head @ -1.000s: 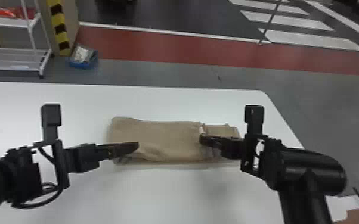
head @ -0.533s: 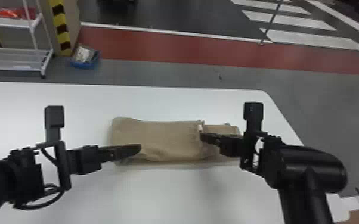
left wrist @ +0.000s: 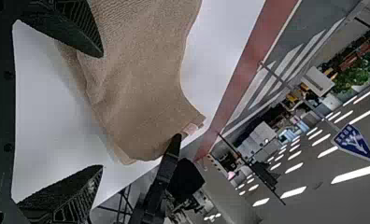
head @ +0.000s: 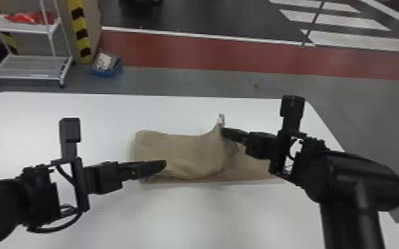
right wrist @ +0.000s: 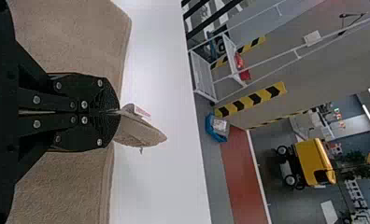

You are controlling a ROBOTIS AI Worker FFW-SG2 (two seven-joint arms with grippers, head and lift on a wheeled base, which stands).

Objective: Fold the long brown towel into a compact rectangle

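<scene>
Brown towel (head: 182, 149): lies part-folded at centre of head view. Right gripper (head: 223, 131): right of centre, clamps raised corner (head: 221, 120). Left gripper (head: 163, 163): left of centre, holds fingers (left wrist: 80, 28) apart. Fold, as judged: wants flap (head: 210, 150) drawn taut, edges squared over lower layer (head: 252, 169), then low release.

The long brown fabric towel (head: 175, 145) lies on the flat white table (head: 208, 215); behind that (off left) stands the two-shelf white metal rack (head: 31, 68), the low blue box (head: 101, 73) to its right.
</scene>
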